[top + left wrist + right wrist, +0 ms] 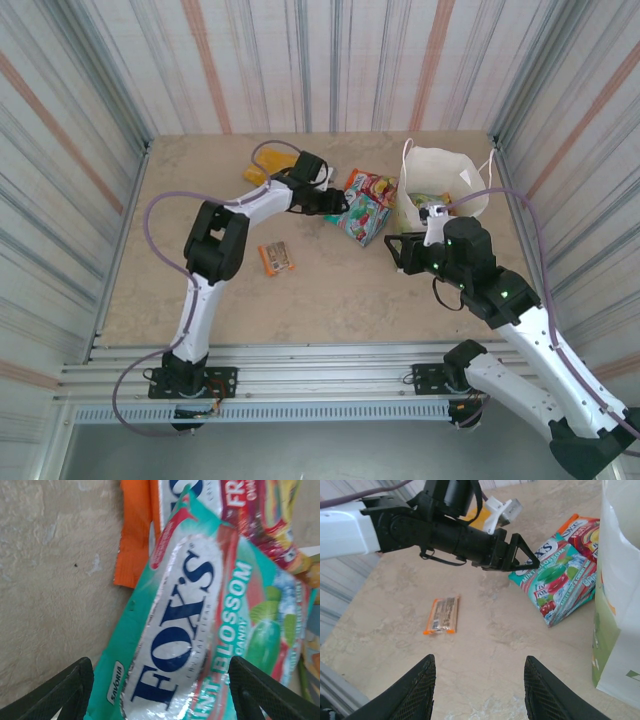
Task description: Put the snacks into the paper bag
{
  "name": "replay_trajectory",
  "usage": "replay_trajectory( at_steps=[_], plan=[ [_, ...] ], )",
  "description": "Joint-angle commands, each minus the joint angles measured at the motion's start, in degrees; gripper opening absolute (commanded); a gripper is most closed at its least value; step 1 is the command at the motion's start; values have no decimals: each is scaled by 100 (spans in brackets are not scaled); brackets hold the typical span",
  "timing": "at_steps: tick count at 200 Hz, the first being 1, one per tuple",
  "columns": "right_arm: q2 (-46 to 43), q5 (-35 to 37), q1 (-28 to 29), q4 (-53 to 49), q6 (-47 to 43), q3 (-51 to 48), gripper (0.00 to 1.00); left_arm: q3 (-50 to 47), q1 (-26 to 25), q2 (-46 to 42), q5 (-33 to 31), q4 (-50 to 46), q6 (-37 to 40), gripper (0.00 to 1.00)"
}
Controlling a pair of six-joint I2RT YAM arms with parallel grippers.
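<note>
Beige table (330, 290) — one paper bag (440, 185), two Fox's bags (362, 220), one orange bar (277, 258)

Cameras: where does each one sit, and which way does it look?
Top external: above and behind the arms, looking down on the table; both arms show, bases nearest, left gripper at the Fox's bags, right gripper near the paper bag.
Left wrist: on the left arm, looking closely at the Fox's bags; its own fingers sit in the bottom corners.
Right wrist: on the right arm, looking across the table at the left arm, bar and paper bag; its own fingers are at the bottom.
Shared: all three see the Fox's bags.
</note>
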Motion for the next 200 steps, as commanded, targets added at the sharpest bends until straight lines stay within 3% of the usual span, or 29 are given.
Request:
replay_trajectory(
  at_steps=[1,35,78,160,200],
  plan=[
    [-128,-50,16,-173,-96,133,49,256,-64,138,80,-244,297,73],
    [-146,-52,16,-151,-83,118,49,282,-197,312,213,-171,465,67],
    [-196,-17,15,-186,-83,143,49,295,-254,247,181,-147,565,42],
    [-391,68,-2,-165,-127,70,49,-474,-243,-1363,-294,-131,1242,7],
    [-357,46,-2,-174,-204,157,49,-793,-244,-2124,-115,-302,1732,0]
  ],
)
